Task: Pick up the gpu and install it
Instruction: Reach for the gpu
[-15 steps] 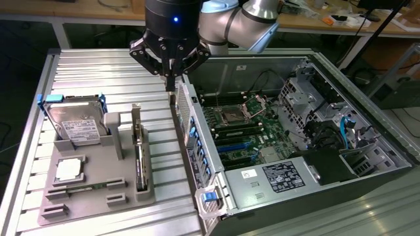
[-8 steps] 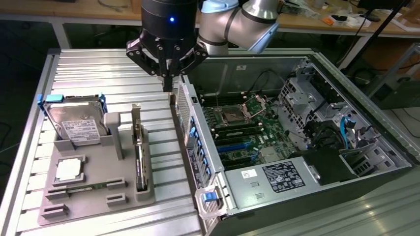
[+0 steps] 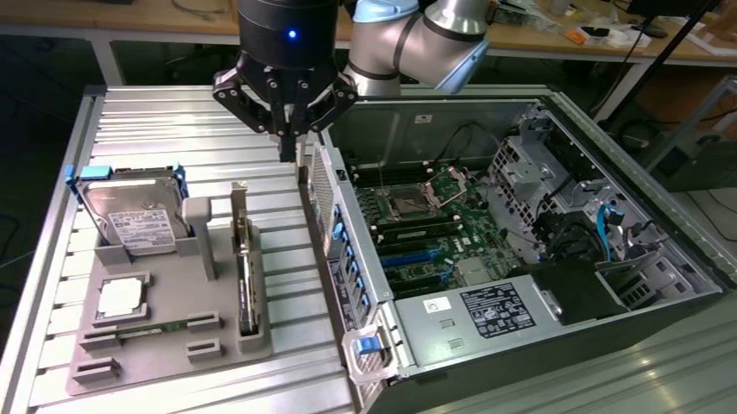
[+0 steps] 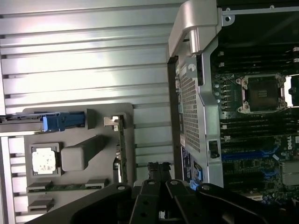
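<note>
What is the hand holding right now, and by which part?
Nothing: the hand is shut and empty, while the gpu stands on edge in the grey holder, apart from it.

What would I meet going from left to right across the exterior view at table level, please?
In order: hard drive → gpu → case wall → motherboard → blue cable.

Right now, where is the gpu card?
The gpu stands on its edge in the grey holder, on the exterior view's left. It sits between the hard drive and the open computer case.
</note>
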`<state>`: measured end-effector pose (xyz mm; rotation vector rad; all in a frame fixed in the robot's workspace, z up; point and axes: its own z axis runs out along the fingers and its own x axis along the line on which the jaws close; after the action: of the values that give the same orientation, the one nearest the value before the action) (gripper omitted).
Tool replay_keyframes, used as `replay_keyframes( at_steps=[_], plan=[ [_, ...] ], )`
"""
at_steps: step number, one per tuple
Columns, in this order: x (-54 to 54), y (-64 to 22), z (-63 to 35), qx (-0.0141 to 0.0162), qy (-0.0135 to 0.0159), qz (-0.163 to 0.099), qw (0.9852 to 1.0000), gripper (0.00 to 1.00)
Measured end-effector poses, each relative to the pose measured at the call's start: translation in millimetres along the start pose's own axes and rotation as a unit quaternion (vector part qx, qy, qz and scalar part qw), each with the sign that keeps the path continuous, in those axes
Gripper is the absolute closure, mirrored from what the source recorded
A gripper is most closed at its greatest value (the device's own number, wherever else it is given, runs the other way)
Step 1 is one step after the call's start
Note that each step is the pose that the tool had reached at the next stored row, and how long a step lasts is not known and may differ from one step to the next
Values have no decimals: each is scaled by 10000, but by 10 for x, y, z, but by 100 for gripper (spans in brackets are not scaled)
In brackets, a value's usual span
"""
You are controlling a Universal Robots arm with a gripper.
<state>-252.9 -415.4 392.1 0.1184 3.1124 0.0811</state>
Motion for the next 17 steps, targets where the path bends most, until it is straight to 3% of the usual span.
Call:
replay_keyframes(
  at_steps=[17],
  plan=[
    [108,-13,-3,0,0,0,10000,89]
  ],
)
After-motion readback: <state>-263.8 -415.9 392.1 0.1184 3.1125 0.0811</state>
